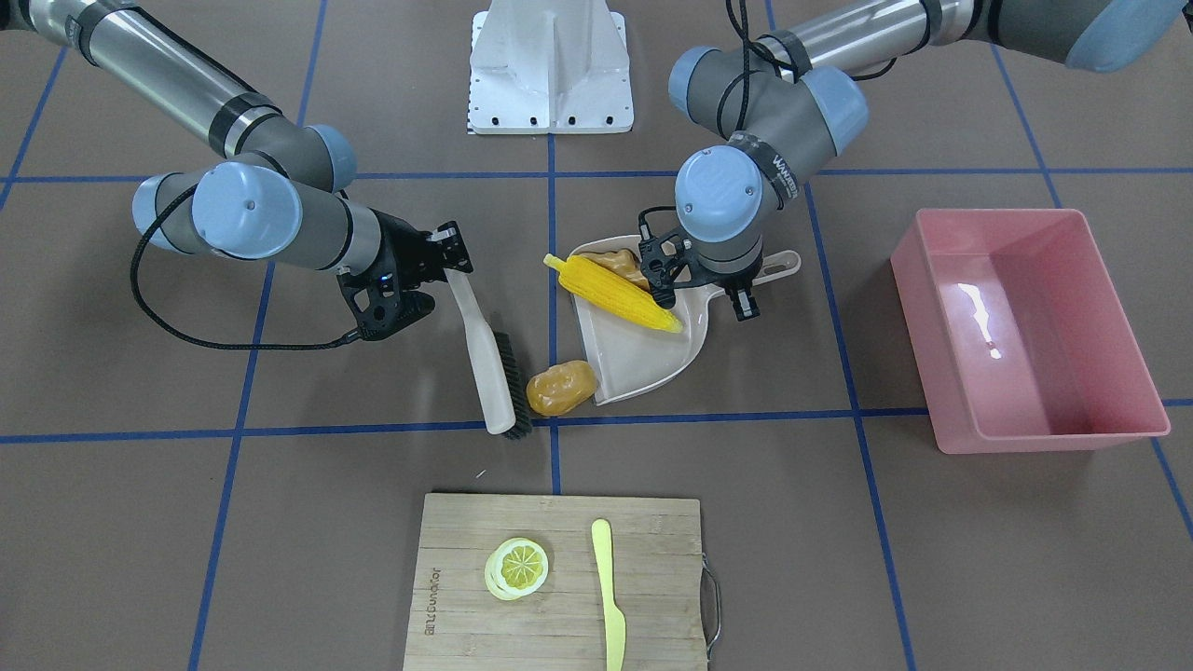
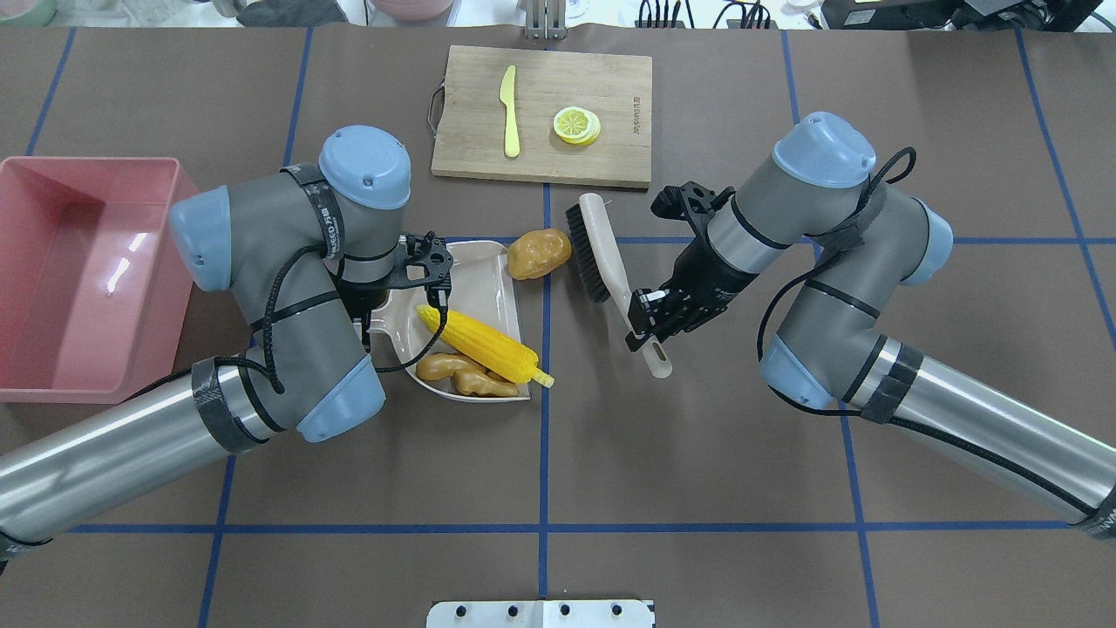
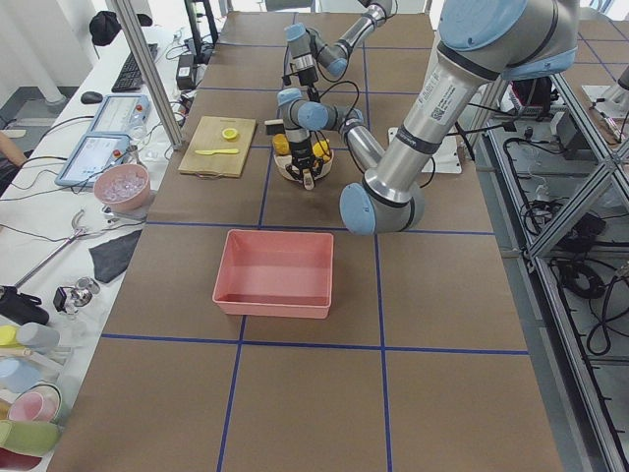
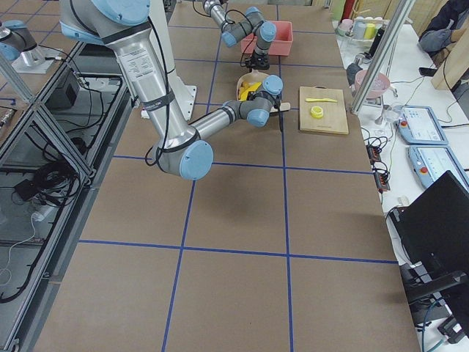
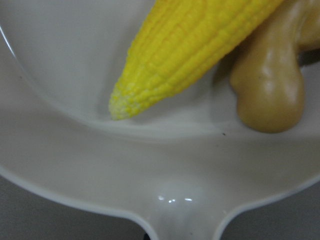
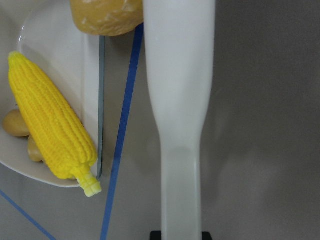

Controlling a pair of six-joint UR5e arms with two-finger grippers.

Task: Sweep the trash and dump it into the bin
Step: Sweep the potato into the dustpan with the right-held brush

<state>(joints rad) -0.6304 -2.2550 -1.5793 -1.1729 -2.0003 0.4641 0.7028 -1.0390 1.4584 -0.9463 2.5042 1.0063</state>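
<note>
The pink bin (image 1: 1044, 442) is seen standing apart on the robot's left. A board (image 1: 559, 578) bears a burned-in mark at one edge, too small to be read. The dustpan (image 1: 643, 359) is held by its handle in the clamped left gripper (image 1: 713, 294); the brush (image 1: 485, 354) is gripped by its handle in the right gripper (image 1: 454, 264). The corn (image 1: 615, 292) is laid across the pan beside the ginger (image 1: 620, 263). The potato (image 1: 561, 387) is left on the table between bristles and pan mouth.
</note>
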